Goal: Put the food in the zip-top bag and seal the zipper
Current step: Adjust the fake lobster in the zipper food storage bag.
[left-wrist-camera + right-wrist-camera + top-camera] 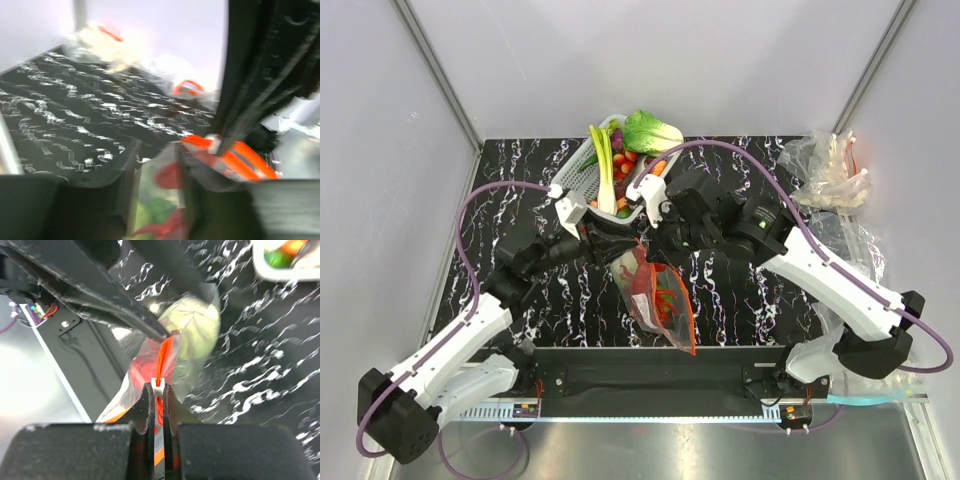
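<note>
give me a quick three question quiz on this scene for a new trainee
1. True or false: the red lobster is already inside the zip-top bag.
2. Multiple choice: the fingers of the right gripper are pinching
A. the leek
B. the white slider on the zipper
C. the basket
3. Short answer: which pale green food shows through the bag next to the lobster?

Key: 1 true; 2 B; 3 the cabbage.
</note>
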{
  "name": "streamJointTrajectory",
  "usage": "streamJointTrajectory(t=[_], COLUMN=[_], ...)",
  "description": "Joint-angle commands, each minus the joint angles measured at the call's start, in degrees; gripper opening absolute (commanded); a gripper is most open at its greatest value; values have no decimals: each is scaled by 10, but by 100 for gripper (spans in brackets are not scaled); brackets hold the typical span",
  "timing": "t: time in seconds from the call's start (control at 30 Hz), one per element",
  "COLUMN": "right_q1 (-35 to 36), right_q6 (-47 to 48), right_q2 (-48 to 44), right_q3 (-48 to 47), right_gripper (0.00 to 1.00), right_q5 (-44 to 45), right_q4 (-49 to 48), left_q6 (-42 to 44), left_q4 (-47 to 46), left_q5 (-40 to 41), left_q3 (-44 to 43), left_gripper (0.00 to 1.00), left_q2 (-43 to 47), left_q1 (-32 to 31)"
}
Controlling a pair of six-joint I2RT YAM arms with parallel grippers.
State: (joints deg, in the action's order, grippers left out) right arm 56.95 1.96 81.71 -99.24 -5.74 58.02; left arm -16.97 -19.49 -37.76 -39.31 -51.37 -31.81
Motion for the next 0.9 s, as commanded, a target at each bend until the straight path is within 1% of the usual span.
streamJointTrajectory(t=[0.0,0.07,0.13,0.2,0.3,0.37,0.43,0.47,0.57,0.6,0.63,0.67,0.7,0.73,0.77,0.8,0.83,0.87], right_q1=[5,5,5,4,5,4,4,4,-3,-3,-6,-8,-9,-10,-11,-11,-11,-11], right_q6=[-78,-87,-96,-102,-117,-135,-142,-149,-171,-176,-180,-191,-196,-202,-213,-216,-218,-223], right_q2=[15,26,35,44,58,69,83,87,106,112,114,115,119,120,122,122,121,120], right_q3=[-44,-50,-53,-63,-85,-110,-130,-135,-149,-149,-150,-149,-150,-152,-153,-150,-148,-144], right_gripper=[0,0,0,0,0,0,0,0,0,0,0,0,0,0,0,0,0,0], right_q5=[-18,-16,-9,-1,17,42,54,73,103,105,110,109,110,120,122,122,122,122], right_q4=[41,40,38,37,44,51,61,62,68,65,61,59,54,53,53,51,50,48], left_q6=[18,25,37,46,34,22,12,12,19,22,22,26,40,45,50,55,55,54], left_q4=[-49,-46,-31,-12,44,48,60,71,102,104,113,119,139,149,154,157,157,156], left_q5=[46,55,59,61,63,57,74,91,126,139,159,201,228,257,309,334,360,407], left_q3=[10,18,20,14,3,11,21,21,18,19,16,13,6,-6,-9,-9,-9,-8], left_gripper=[51,59,65,68,72,75,75,75,75,76,77,77,80,81,81,82,83,85], left_q2=[21,41,57,76,92,105,115,123,125,124,122,110,102,94,83,80,79,75], left_q1=[14,15,14,14,13,11,-1,-6,-39,-63,-77,-93,-127,-145,-161,-184,-193,-199])
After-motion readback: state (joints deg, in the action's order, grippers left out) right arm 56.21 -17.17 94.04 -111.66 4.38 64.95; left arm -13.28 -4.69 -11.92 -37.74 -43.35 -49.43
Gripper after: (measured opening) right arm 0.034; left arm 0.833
